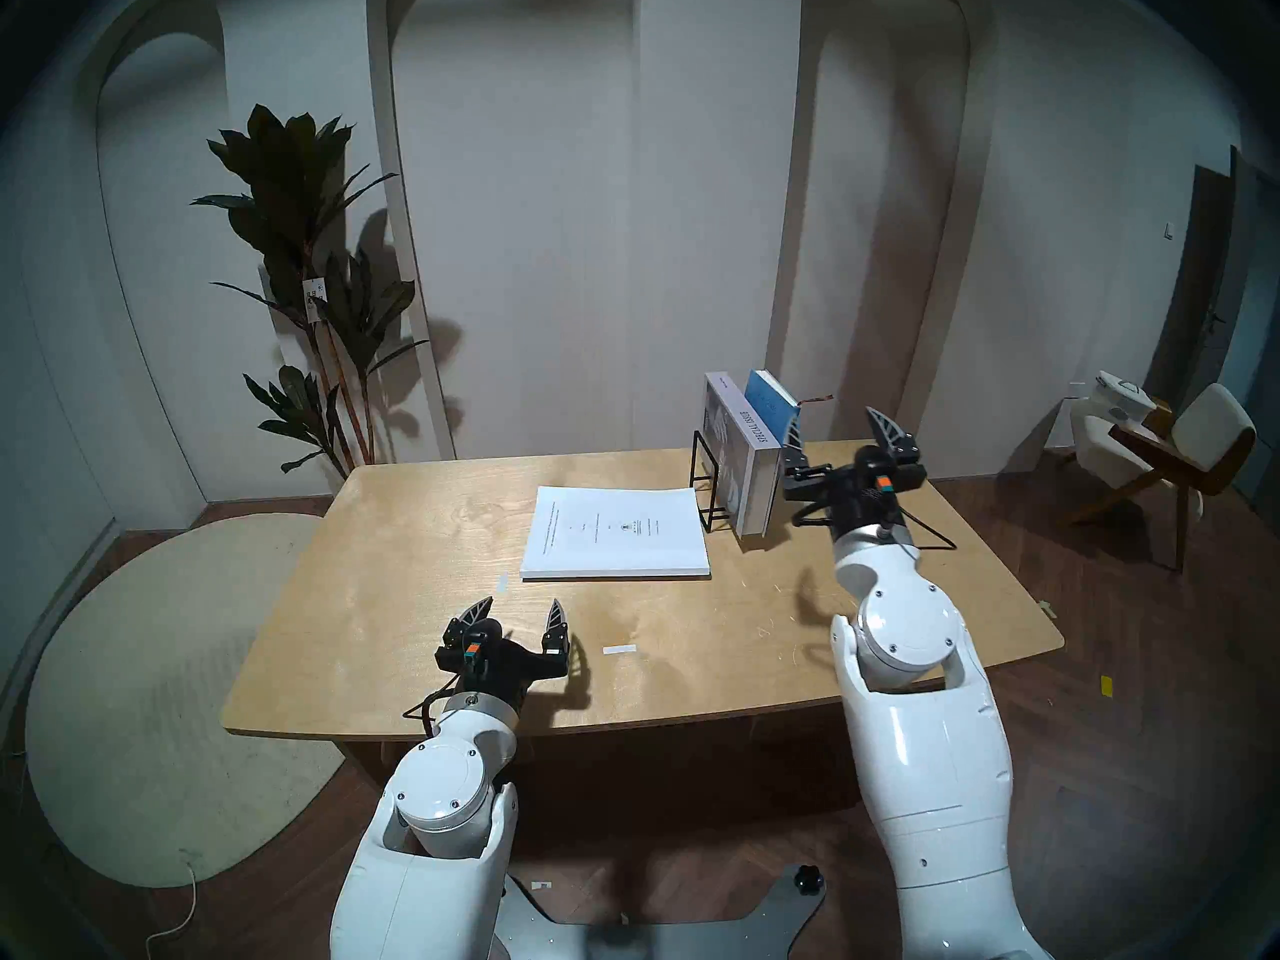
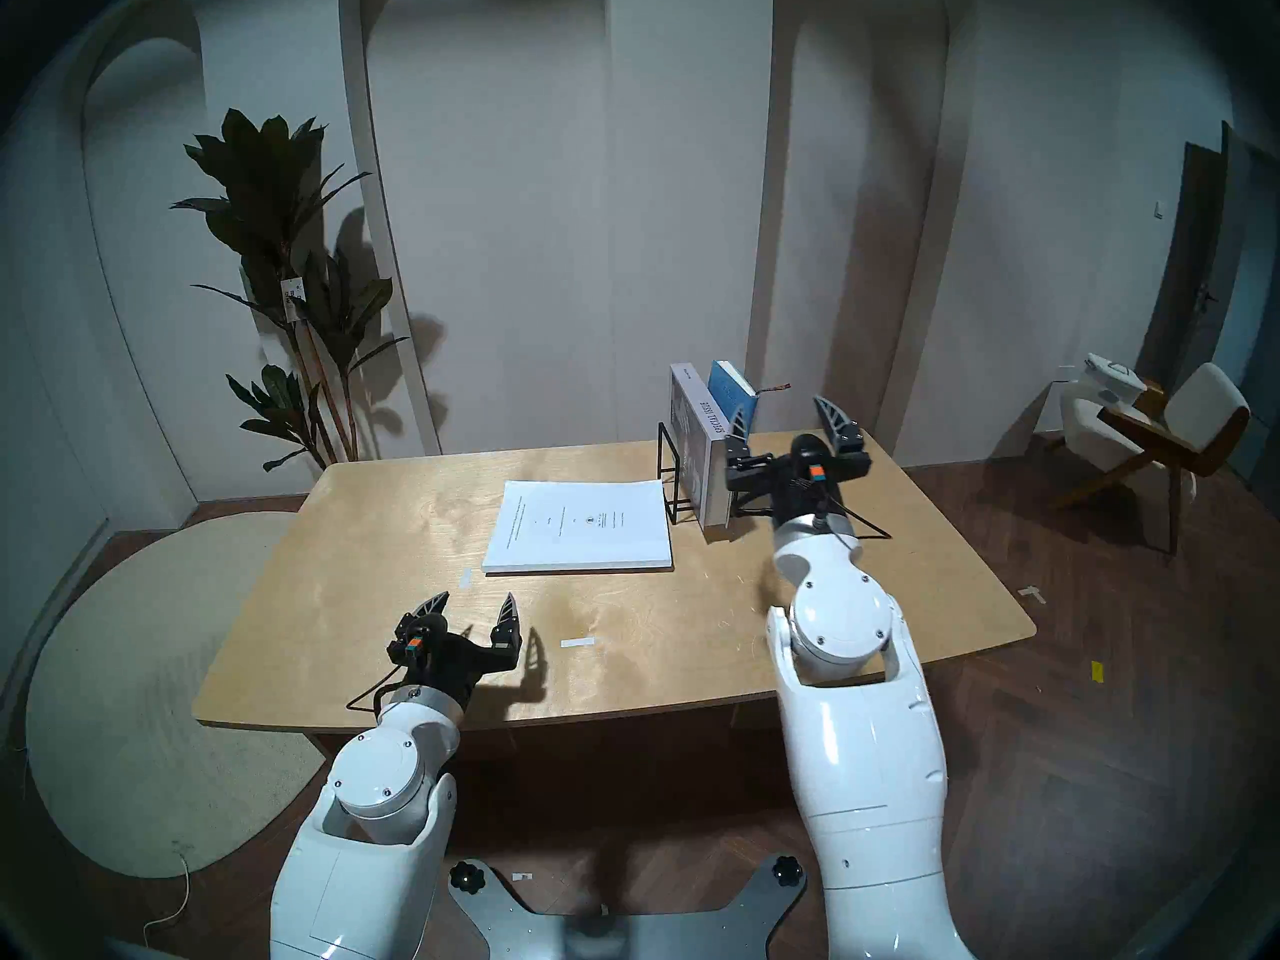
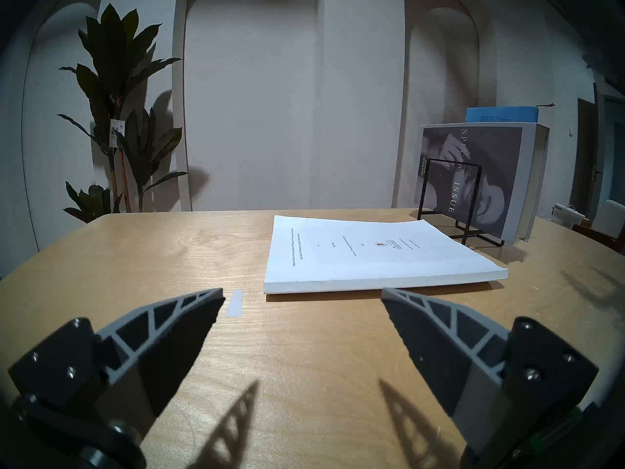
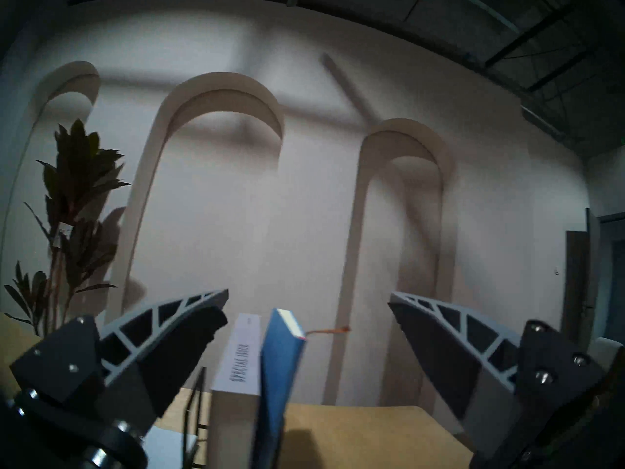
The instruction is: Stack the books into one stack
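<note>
While both claws gape empty, black wire rack (image 1: 708,484) holds grey book (image 1: 744,474), blue book (image 1: 769,401) upright.

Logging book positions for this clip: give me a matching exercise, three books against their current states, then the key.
Things:
1. large thin white book
2. thick grey photo-cover book
3. small blue hardcover book

States:
A. leaning against another book, ribbon sticking out
B. lying flat on the wooden table
C. standing upright at the black wire rack

Pairs: 1-B, 2-C, 3-A
</note>
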{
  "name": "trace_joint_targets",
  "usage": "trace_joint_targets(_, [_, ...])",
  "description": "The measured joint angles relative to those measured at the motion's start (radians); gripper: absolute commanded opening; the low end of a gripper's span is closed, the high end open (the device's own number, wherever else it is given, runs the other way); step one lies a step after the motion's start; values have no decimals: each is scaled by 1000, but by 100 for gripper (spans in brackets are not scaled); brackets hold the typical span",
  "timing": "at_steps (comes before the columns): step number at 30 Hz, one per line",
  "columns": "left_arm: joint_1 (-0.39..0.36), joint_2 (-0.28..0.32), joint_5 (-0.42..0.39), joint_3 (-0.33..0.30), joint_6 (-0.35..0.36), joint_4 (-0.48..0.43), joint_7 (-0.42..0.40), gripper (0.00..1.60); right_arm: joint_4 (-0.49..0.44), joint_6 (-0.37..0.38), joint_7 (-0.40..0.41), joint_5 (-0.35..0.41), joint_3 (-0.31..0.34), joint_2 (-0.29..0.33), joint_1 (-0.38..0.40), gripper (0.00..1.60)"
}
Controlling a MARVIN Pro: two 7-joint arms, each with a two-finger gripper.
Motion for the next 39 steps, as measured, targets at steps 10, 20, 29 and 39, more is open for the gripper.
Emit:
trace_joint_targets(10, [0, 0, 0, 0, 0, 0, 0, 160, -118, 8, -74, 34, 102, -15, -136, 160])
trace_joint_targets(20, [1, 0, 0, 0, 0, -6, 0, 160, -115, 96, -61, 112, 168, -36, -251, 160])
trace_joint_targets(29, [1, 0, 0, 0, 0, -11, 1, 160, -124, 81, 45, 160, 177, 2, -295, 160])
trace_joint_targets(39, [-10, 25, 35, 17, -51, -5, -15, 160, -107, 152, 121, 197, 208, 41, -310, 160])
